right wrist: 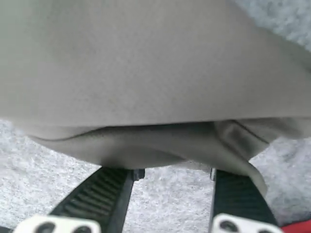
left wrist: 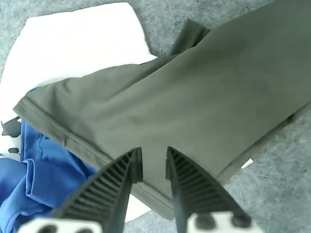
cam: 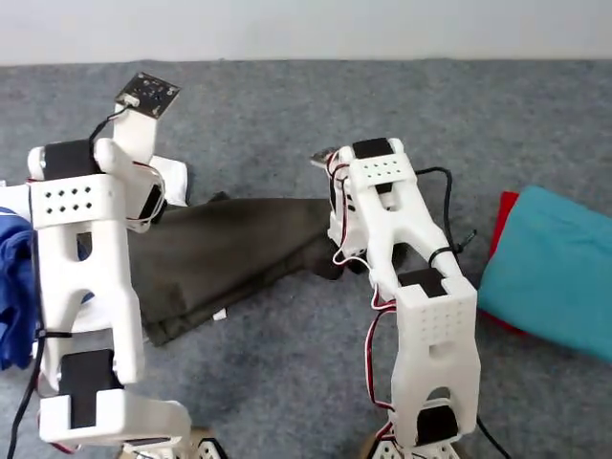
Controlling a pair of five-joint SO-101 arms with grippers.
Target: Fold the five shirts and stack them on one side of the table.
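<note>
Grey carpet covered the bench [cam: 287, 96]. On it, the left pincer [left wrist: 153, 158] stood at a narrow gap over the olive shirt [left wrist: 204, 92], while the right pincer [right wrist: 172, 177] gaped wide at the shirt's other edge. A blue shirt [left wrist: 43, 174] and a white shirt [left wrist: 73, 43] lay under its left end. Beyond the right arm, a teal shirt [cam: 555, 268] lay folded on a red shirt [cam: 505, 215].
</note>
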